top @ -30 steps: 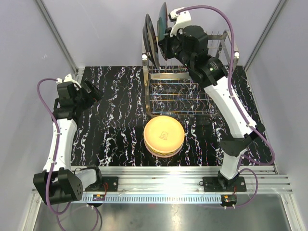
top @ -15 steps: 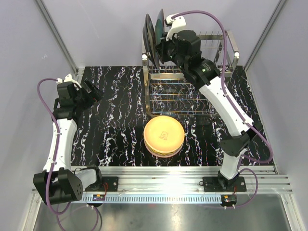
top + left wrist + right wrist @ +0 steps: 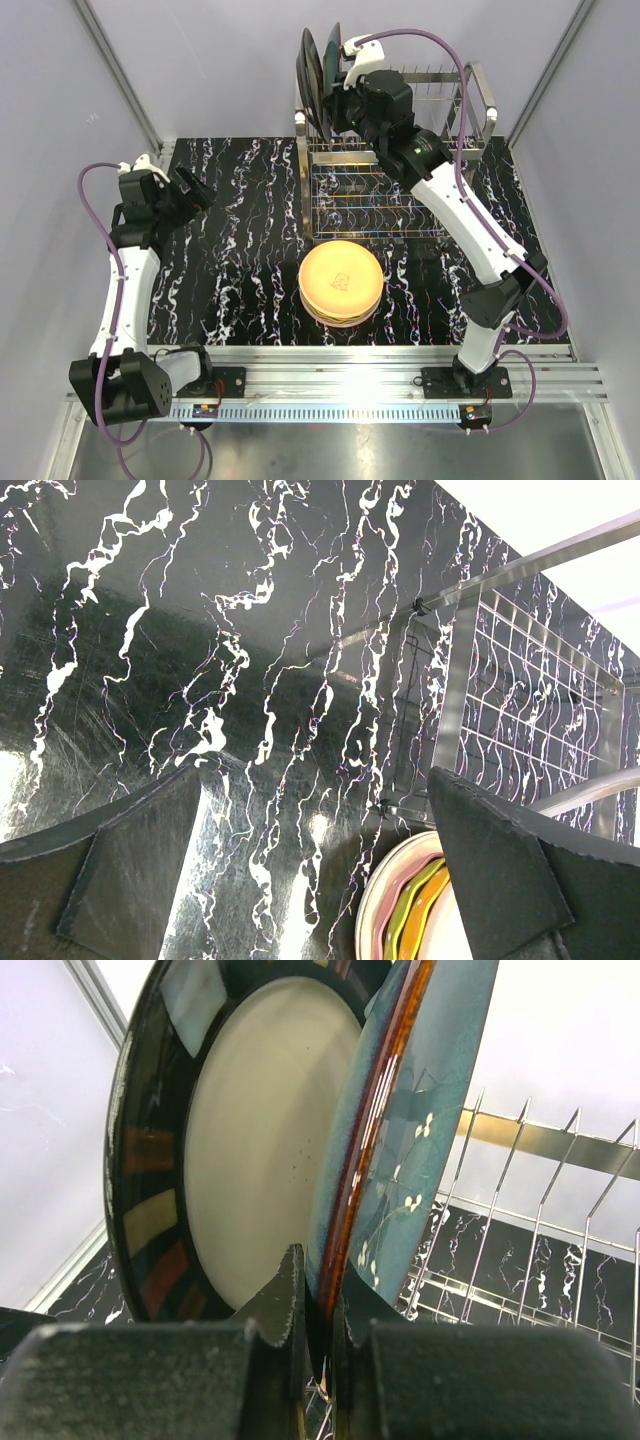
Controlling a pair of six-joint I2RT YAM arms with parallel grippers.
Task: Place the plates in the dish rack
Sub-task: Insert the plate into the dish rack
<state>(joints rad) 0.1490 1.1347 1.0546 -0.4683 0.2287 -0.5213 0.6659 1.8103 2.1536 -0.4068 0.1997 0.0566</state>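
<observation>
My right gripper point(image 3: 338, 97) point(image 3: 318, 1312) is shut on the rim of a teal-blue plate with white sprigs point(image 3: 425, 1120) and holds it upright at the left end of the chrome dish rack point(image 3: 470, 100). It stands close beside a dark brown-black plate with a cream centre point(image 3: 250, 1150) point(image 3: 308, 72) that stands upright in the rack. A stack of plates point(image 3: 340, 280), cream-orange on top, lies on the table in front of the rack. My left gripper point(image 3: 195, 188) point(image 3: 320, 880) is open and empty, far left of the stack's edge point(image 3: 405, 910).
The rack's free upright tines point(image 3: 520, 1210) run to the right of the held plate. The rack's lower wire tier point(image 3: 520, 680) spreads toward the stack. The black marbled tabletop point(image 3: 230, 250) lies between my left arm and the stack. Grey walls enclose the table.
My right gripper has lowered the teal-blue plate a little, close beside the dark plate. My left arm has not moved.
</observation>
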